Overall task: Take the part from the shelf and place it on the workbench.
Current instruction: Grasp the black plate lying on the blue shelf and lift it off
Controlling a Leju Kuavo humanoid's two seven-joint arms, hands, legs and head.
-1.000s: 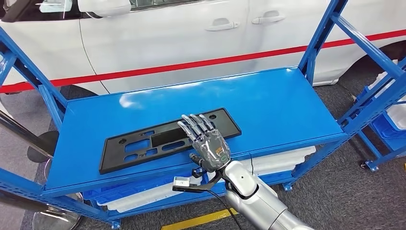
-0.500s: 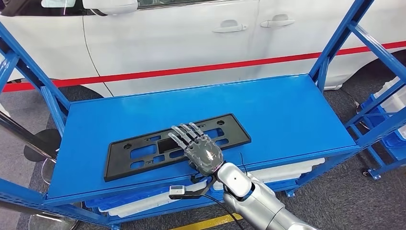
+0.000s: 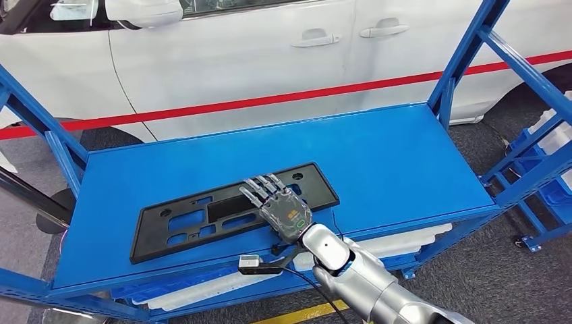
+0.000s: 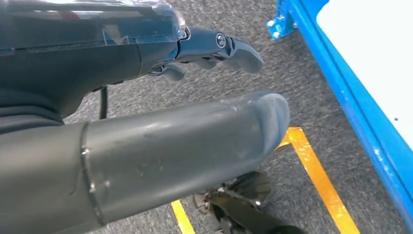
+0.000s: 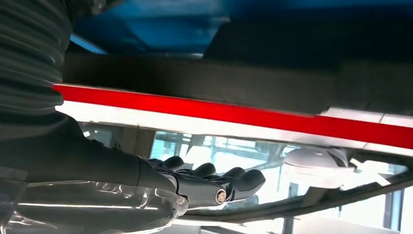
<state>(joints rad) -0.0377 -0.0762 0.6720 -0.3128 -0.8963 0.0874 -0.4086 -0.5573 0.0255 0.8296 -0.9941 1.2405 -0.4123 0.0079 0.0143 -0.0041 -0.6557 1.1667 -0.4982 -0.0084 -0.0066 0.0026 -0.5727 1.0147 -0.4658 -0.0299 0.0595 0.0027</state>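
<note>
A long black flat part [image 3: 177, 223] with several cut-outs lies on the top board of the blue shelf [image 3: 391, 155], near its front edge. My right hand [image 3: 280, 209] reaches in from the front and lies palm down over the part's right half, with the fingers [image 3: 260, 189] stretched out flat; whether they touch the part I cannot tell. It grips nothing. In the right wrist view the same hand [image 5: 195, 187] shows straight fingers. My left hand [image 4: 146, 112] hangs over grey carpet beside the shelf, thumb out, holding nothing.
A white car [image 3: 270, 54] with a red stripe stands close behind the shelf. Blue uprights [image 3: 465, 54] rise at both ends. White parts [image 3: 405, 239] lie on the lower tier. Another blue rack [image 3: 546, 175] stands at the right. A yellow line [image 3: 303, 312] marks the floor.
The whole picture has swayed slightly, so the camera moved. My right hand has shifted a little leftward along the part and stays flat over it. The part lies where it was.
</note>
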